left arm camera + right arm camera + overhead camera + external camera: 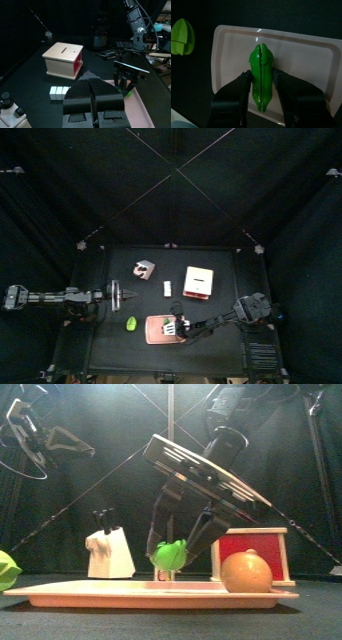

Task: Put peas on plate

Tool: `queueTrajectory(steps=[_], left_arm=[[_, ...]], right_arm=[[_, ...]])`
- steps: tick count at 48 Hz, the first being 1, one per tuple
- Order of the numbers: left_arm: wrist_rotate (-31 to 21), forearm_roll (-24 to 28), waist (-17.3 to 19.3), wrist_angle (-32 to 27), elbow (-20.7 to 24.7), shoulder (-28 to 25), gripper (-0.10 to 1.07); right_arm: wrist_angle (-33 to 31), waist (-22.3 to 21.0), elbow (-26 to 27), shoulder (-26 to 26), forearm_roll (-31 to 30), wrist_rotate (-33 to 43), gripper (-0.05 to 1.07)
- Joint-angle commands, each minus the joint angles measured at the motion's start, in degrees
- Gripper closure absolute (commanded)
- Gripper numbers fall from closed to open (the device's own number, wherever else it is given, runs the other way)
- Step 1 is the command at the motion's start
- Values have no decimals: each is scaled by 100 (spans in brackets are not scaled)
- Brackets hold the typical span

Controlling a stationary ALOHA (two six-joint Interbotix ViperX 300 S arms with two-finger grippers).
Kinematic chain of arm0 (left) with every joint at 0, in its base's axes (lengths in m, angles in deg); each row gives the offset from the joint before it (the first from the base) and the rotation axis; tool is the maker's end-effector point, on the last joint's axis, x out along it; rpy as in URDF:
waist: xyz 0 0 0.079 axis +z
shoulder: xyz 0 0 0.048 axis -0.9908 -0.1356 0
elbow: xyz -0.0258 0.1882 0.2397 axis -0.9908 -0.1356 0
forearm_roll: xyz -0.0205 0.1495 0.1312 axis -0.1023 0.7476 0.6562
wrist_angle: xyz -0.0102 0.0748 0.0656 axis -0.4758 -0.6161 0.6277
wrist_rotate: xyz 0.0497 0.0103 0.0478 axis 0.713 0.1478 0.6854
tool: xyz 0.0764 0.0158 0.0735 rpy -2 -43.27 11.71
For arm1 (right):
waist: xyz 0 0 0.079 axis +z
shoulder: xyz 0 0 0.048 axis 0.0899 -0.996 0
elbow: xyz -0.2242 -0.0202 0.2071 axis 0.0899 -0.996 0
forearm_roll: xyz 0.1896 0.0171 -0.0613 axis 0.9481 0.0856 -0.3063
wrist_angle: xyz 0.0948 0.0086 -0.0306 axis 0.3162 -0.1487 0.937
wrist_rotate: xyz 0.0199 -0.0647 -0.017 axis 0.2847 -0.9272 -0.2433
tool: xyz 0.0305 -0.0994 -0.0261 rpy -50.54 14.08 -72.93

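In the table's front half lies the salmon-pink plate point(147, 592), broad and flat, with a small yellow-brown onion-shaped piece point(247, 571) sitting on its right part.

Over the plate, the right gripper point(263, 79) has its two black fingers point(238, 92) clamped on either side of a green pea pod point(262, 75); the jaws stand fairly wide because the pod fills the gap between them. The pod hangs lengthwise over the middle of the plate, its lower tip just above the plate's surface or touching it; I cannot tell which from the front. Out from those fingers, the right arm point(221, 318) slants up and away toward the plate's right side.

Beyond the plate's left edge, on the black table point(227, 263), lies a second green piece point(182, 36), thick and rounded, well clear of the rim.

Behind the plate, a cream-and-tan box point(64, 60) with a red side stands toward the right, and a small white block point(59, 92) sits to the left of it. A pale knife-block-like toy point(108, 551) stands behind the plate's left half.

The left gripper point(93, 92) hangs off the plate's left side, its jaws pressed together on nothing, held above the table.
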Motion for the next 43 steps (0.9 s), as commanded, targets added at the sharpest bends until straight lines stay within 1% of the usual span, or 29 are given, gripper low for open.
queueTrajectory(steps=[1,5,19,29,43], left_arm=[[18,-9,9,26,79,0,99],[9,0,9,9,70,-9,99],[18,-9,9,-62,70,-9,99],[18,-9,9,-62,70,0,99],[9,-9,9,-62,70,0,99]], right_arm=[[9,-18,132,114,-9,0,44],[0,-26,123,97,0,9,42],[-26,-18,246,-79,132,9,30],[-114,-18,229,-79,149,9,24],[-193,-26,255,-79,176,-9,13]])
